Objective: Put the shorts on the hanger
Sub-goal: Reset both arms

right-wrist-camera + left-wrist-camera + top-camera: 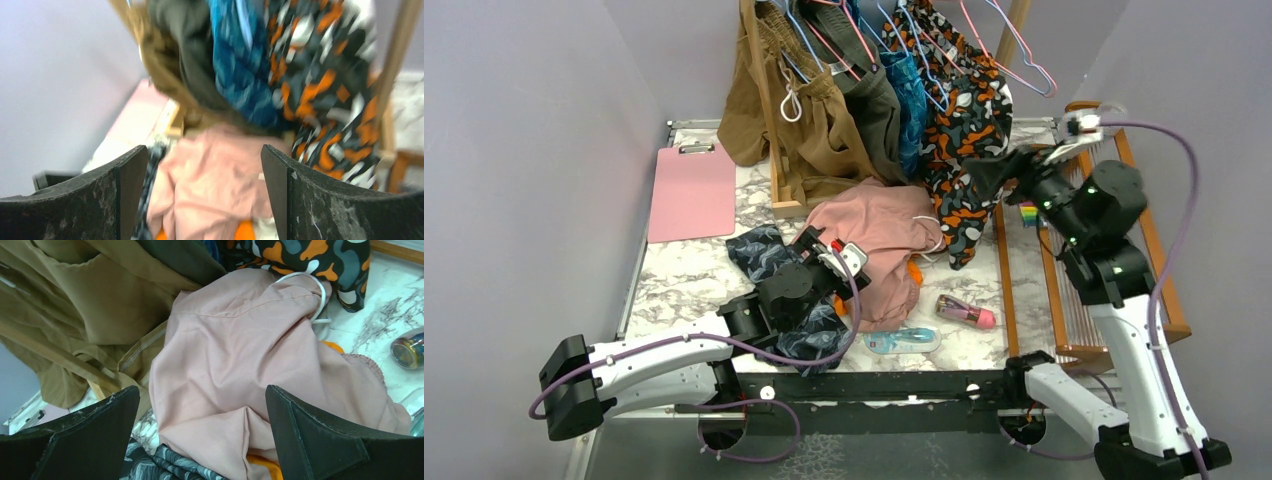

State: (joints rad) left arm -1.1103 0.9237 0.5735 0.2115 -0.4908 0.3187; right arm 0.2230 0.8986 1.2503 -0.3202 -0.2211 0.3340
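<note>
The shorts [964,130] are hanging at one o'clock among the racked clothes, trailing down toward the tabletop [684,280]. The right claw [996,172] is hovering released just beside them, probably lining up a grip, while the left claw [202,400] is waiting released over the dusty-pink shorts [240,355].

Clipboard [692,190] L, pink shorts [879,235] ctr, bottle [965,312] beside.

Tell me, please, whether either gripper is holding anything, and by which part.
Nothing is held. The left gripper and right gripper are both open, with nothing between their fingers.
</note>
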